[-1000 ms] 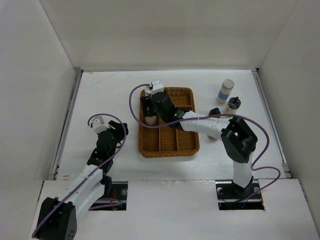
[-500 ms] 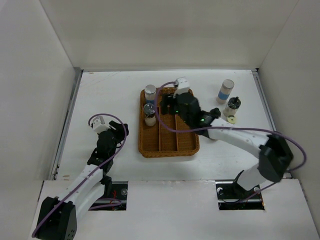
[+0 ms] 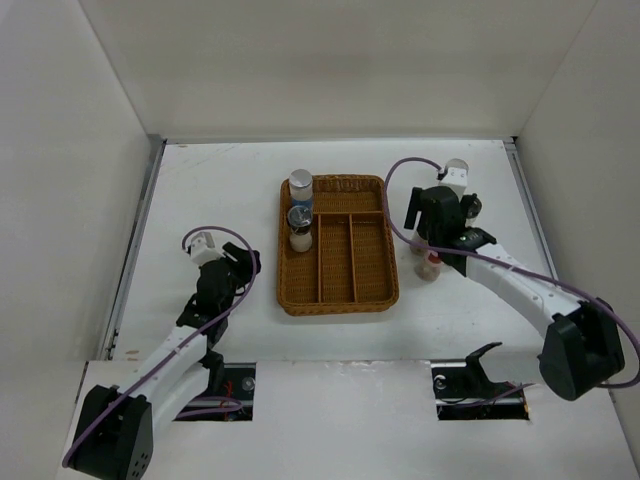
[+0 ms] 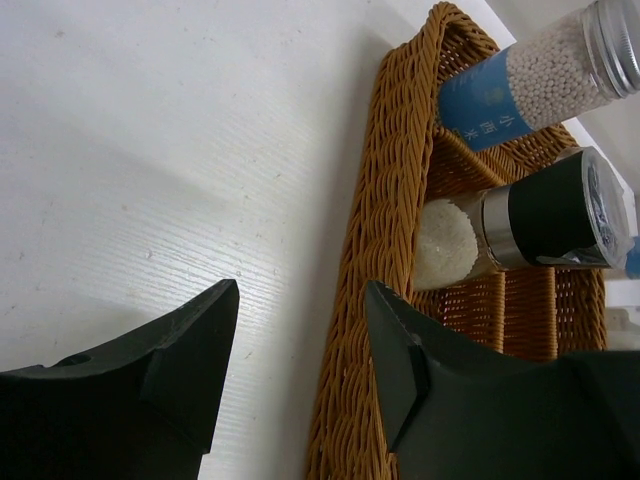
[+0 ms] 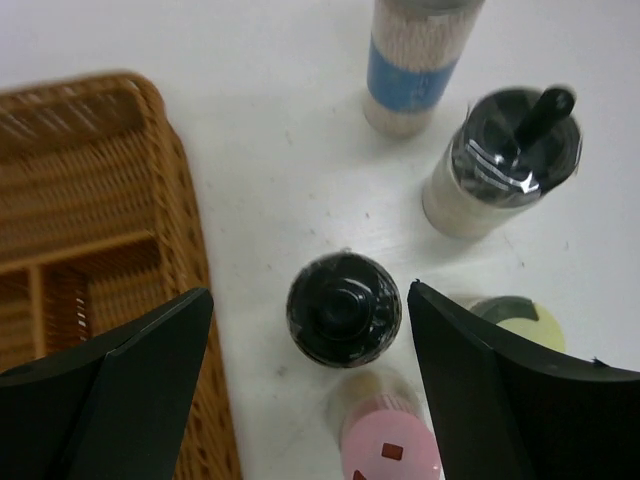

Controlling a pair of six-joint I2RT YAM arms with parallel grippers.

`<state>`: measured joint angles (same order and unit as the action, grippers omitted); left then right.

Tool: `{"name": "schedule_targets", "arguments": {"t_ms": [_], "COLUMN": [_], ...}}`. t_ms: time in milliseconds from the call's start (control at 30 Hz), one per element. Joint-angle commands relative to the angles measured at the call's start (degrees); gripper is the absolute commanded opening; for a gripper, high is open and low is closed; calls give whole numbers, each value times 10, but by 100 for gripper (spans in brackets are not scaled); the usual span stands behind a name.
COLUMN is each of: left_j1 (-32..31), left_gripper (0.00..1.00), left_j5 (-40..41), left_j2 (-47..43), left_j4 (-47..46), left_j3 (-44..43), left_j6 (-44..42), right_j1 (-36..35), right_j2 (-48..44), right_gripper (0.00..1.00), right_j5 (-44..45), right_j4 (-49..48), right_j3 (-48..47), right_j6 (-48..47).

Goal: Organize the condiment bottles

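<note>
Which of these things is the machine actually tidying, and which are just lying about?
Being sorted: blue-labelled bottle and dark-capped grinder, in the wicker tray; blue-banded bottle, handled jar, black-capped bottle, pink-capped bottle, cream-capped bottle, on the table.
Just there: wicker tray, table.

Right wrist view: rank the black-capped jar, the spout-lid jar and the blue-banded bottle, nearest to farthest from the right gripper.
1. black-capped jar, centre, framed between the right gripper fingers
2. spout-lid jar, upper right
3. blue-banded bottle, top edge
</note>
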<state>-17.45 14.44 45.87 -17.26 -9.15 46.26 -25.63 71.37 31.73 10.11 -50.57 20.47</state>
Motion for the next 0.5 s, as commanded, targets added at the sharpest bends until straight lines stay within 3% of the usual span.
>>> {"name": "schedule_targets", "arguments": {"t_ms": [0,467], "left_j1": [-5,-3], "left_gripper": [52,52], "left_j5": [-5,-6], "left_j2": [3,12], "left_j4": [-16,-12], "left_j3": [-31,-34], "left_j6": [-3,-4], "right_j1": [9,41], "right_j2": [24,101], "right_gripper": [86,76], "right_j5": [9,-37], "right_j4": [17,-14], "right_j3": [-4,-12], "right_j6": [6,20]}}
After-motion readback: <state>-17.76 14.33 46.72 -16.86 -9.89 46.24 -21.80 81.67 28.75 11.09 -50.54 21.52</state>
